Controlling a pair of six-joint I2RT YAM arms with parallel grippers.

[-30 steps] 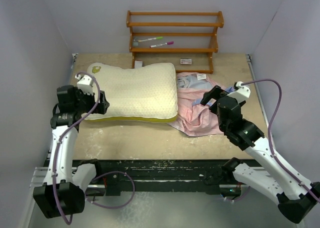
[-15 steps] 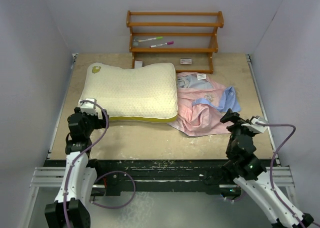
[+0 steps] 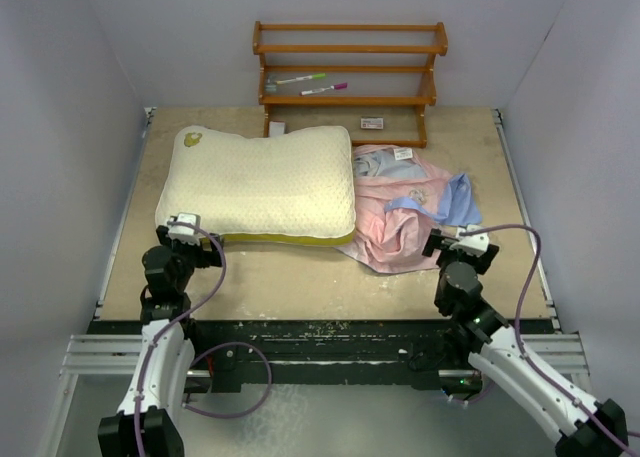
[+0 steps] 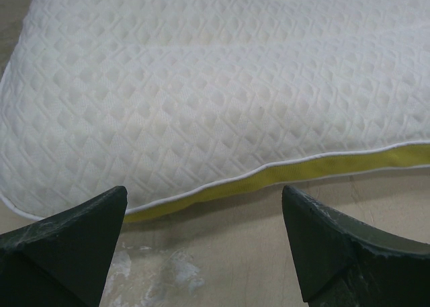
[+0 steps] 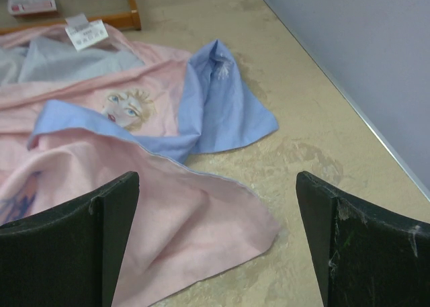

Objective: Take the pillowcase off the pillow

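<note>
From above, the pillow (image 3: 260, 182) lies bare on the left half of the table (image 3: 300, 277), its long axis running 9 to 3 o'clock. The pillowcase (image 3: 405, 217) sits crumpled at 3 o'clock from it, pink side mostly up. Its left edge meets the pillow's right end, and I cannot tell whether any cloth is tucked under. The left gripper (image 3: 188, 239) hangs low at the pillow's near left corner with its fingers spread and empty. The right gripper (image 3: 455, 243) sits just off the pillowcase's near right edge, also spread and empty. A shelf (image 3: 348, 77) stands at 12 o'clock, close behind both.

In the left wrist view, the two fingers frame the pillow's near edge and its yellow band (image 4: 302, 172). The pillow lies at 12 o'clock from them, close but not touched.

In the right wrist view, the pillowcase fills the 9 to 12 o'clock side. Its pink hem (image 5: 201, 206) reaches into the gap between the open fingers, and a blue flap (image 5: 228, 105) lies beyond at 12 o'clock. Nothing is gripped.

By the look of it, the cover is off and the task is nearly or fully done. If it must be drawn clear of the pillow, the right arm is the nearer one, with the hem straight ahead of its fingers.
</note>
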